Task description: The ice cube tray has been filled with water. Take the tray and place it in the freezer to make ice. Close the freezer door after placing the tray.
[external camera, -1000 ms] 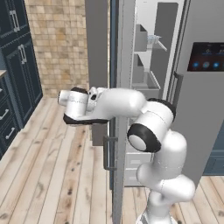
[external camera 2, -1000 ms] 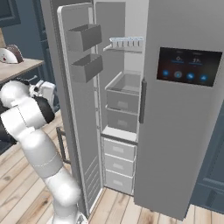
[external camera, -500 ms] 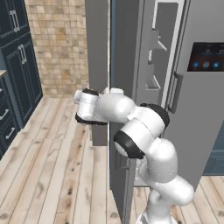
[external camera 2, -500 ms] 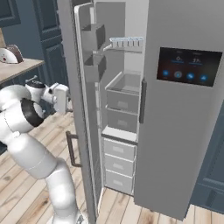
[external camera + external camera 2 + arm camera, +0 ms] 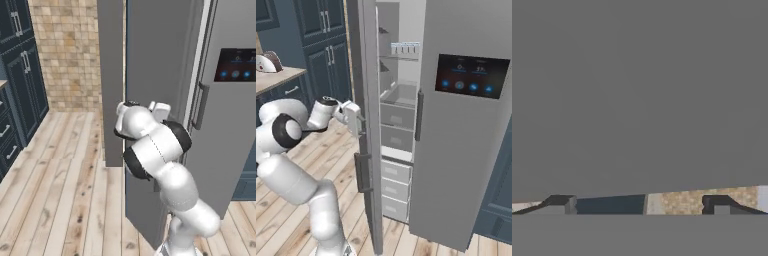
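freezer door is what's being worked on, looks like the closing step. left base view: the arm pushes against its outer face, door seen broadly. right base view: gripper sits at the panel, ice cube tray already on a shelf in the freezer. hand view: fingertips spread wide, holding nothing. next i'd keep pushing till it's shut. no readable writing.

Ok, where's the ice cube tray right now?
In the right base view the ice cube tray sits on an upper shelf inside the freezer, visible through the gap beside the partly closed freezer door.
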